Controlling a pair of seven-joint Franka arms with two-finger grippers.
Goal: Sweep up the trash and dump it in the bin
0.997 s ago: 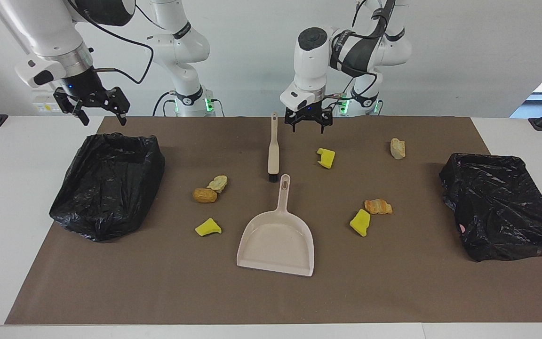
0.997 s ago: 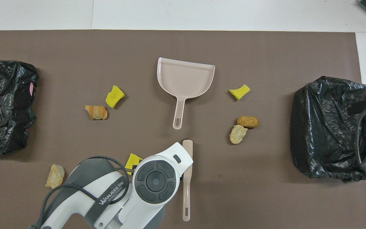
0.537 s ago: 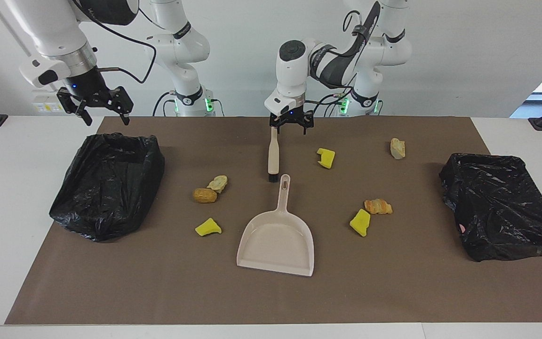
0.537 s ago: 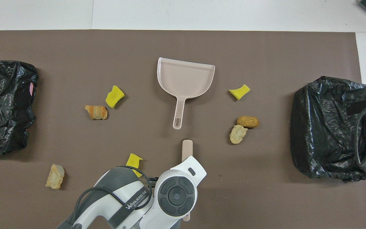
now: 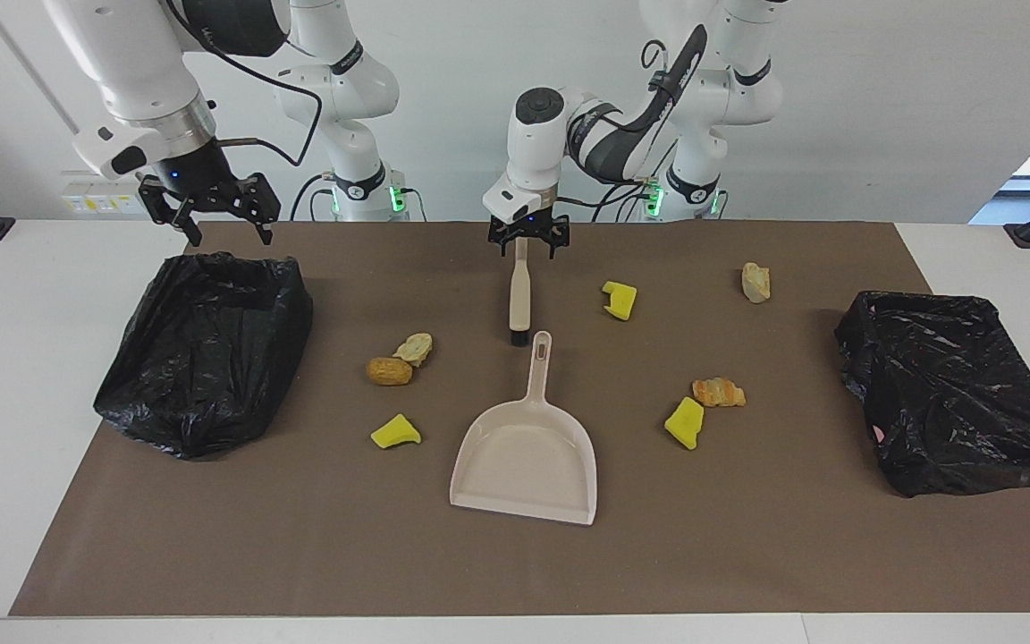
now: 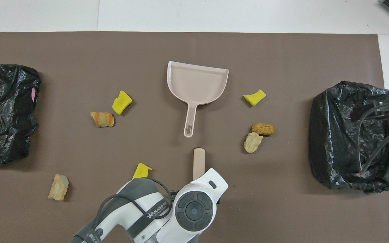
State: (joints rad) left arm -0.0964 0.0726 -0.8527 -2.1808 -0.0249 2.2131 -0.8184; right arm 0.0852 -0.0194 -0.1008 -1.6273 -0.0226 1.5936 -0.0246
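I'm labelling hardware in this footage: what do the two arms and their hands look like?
Both arms are glossy white with rounded joint housings and dark grey bands, one lettered in white. Black cables loop along each. The left hand and right hand are black, two-fingered, with a small blue light above. Green lights glow at the bases.

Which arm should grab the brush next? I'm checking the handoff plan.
Probably the left: the left gripper hangs open right over the brush handle, while the right gripper is over a bin.

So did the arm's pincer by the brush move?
Yes. The left pincer slid sideways from above the yellow chunk to over the brush handle.
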